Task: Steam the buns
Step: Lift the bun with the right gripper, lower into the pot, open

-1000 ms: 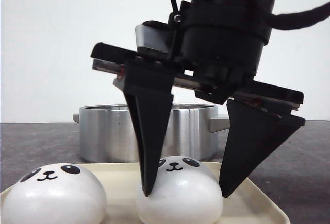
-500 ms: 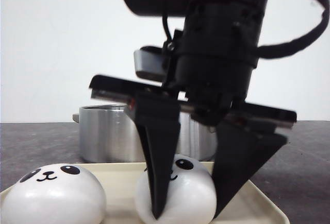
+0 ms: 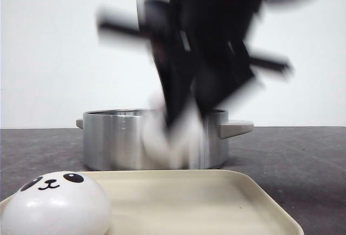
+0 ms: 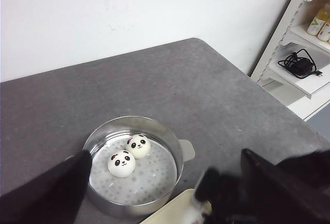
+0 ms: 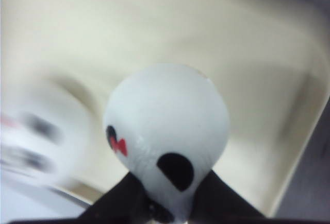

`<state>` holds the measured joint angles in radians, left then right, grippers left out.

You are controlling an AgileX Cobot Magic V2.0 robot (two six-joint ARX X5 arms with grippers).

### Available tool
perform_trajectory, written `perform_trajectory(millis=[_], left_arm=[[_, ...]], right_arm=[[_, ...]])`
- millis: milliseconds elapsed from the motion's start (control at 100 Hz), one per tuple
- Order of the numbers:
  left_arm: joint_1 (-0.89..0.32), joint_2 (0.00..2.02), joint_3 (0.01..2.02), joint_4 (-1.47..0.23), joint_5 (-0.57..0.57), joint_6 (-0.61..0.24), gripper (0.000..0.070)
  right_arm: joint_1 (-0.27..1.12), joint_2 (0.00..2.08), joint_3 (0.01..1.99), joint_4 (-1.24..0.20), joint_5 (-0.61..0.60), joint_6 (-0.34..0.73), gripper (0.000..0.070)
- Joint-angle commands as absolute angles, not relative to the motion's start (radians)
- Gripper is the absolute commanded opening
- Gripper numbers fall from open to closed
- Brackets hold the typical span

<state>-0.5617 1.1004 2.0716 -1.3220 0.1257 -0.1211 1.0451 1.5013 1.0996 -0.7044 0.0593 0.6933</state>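
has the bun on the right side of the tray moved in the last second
Yes. The bun has been lifted off the tray by the right gripper and now hangs in front of the pot.

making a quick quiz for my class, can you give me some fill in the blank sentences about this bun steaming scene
1. The steamer pot already holds ____ panda buns.
2. The right gripper is shut on a ____ lifted above the tray.
3. In the front view, ____ bun is left on the cream tray.
4. The pot stands on a ____ tabletop.

Missing words: two; bun; one; grey
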Motion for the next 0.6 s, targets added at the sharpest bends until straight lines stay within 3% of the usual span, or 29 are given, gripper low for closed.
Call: perform_trajectory(millis=[0,280,590], left_arm=[[-0.57,1.111,2.093,-1.308,0.123,-0.108,0.0552],[-0.57,1.118,2.093,-1.306,0.123,-0.098,0.0552],[-0.57,1.129,2.093,-1.306,0.122,-0.089,0.0552]], right_arm=[[1.045,1.493,1.185,-0.69,0.083,0.635,0.0],[0.85,1.557,1.359,-0.683,0.072,0.485,0.0],[0.619,1.732,1.375,-0.651,-0.136,0.461,0.0]])
